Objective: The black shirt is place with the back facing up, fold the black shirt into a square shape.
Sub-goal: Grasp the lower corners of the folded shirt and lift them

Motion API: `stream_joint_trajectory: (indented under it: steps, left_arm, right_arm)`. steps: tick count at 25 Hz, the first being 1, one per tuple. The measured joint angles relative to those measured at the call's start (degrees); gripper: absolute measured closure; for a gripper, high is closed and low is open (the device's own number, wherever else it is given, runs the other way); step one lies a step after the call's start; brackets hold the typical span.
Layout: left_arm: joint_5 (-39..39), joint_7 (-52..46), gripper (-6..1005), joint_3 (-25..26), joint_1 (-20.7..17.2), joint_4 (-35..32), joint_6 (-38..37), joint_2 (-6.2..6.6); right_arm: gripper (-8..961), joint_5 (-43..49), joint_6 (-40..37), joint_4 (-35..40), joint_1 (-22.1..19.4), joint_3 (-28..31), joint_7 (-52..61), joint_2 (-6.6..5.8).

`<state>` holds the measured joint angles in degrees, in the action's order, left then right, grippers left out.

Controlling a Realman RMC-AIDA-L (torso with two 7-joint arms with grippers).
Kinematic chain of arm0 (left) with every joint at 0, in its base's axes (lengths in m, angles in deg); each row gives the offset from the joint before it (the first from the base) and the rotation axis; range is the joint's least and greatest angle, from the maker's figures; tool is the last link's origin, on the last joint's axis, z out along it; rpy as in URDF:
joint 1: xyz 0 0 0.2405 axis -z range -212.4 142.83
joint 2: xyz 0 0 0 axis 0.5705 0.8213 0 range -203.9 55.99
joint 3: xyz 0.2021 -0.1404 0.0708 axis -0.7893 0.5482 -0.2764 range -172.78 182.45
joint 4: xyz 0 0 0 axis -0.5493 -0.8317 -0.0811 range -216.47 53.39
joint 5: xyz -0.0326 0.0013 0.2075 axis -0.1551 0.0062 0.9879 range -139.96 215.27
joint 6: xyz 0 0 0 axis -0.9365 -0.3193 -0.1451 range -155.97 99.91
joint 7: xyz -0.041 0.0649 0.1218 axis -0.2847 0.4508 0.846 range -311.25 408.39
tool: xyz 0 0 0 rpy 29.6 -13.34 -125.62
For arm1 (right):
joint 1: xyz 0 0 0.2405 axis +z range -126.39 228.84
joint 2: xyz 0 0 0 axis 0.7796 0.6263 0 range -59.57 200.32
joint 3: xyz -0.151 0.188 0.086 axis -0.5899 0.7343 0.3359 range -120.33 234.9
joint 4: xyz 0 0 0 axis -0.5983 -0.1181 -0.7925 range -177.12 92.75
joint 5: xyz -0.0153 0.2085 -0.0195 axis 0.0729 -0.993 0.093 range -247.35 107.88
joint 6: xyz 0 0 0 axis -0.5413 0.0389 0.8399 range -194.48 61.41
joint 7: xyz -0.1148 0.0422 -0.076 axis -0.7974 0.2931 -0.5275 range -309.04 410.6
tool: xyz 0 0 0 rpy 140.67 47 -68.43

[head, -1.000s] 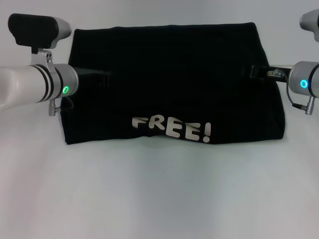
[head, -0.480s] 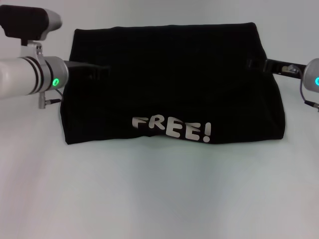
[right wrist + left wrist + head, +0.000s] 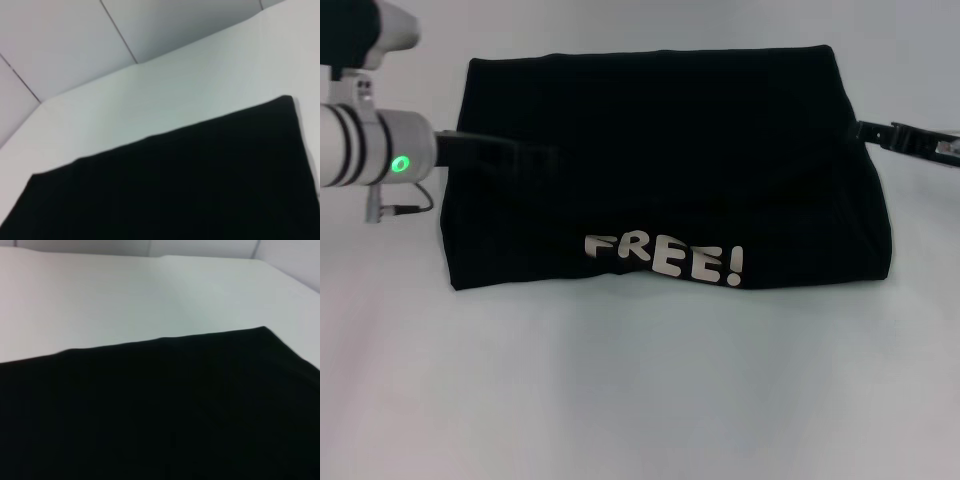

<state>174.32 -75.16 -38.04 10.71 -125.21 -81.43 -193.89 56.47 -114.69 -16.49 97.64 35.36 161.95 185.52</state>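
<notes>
The black shirt lies flat on the white table as a wide folded rectangle. A strip of its front with the white "FREE!" print shows along the near edge. My left gripper reaches in from the left, low over the shirt's left edge, dark against the cloth. At the shirt's right edge only the tip of my right gripper still shows. In both wrist views there is just the shirt against the table, with no fingers visible.
The white table spreads out bare in front of the shirt and on both sides. In the right wrist view a pale panelled wall stands behind the table's far edge.
The right arm has drawn outward from the shirt to the right, now nearly out of view; the left one has shifted only a little. The shirt has not moved.
</notes>
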Motion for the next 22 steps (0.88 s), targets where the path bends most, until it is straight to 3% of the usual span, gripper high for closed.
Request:
stream_joint_trajectory:
  steps: [4,8,16,22]
  left_arm:
    - [0.02,-3.1,168,0.13,-3.55,-4.76,-4.78,-0.05]
    - [0.01,-5.68,169,1.15,-7.07,-6.88,-10.15,0.42]
    - [0.01,-6.6,175,6.0,-11.13,-7.65,-16.19,0.05]
    - [0.01,-9.03,175,6.64,-11.81,-5.24,-14.72,-0.11]
  right_arm:
    - [267,0.07,-3.81,0.22,-2.02,-1.73,-0.04,-1.55]
    - [270,-0.07,-13.11,1.65,-5.46,-2.16,-0.07,-3.41]
    - [274,-0.17,-20.63,4.14,-8.38,-1.71,0.58,-5.28]
    - [275,-0.22,-20.51,4.41,-8.59,-1.72,0.65,-5.53]
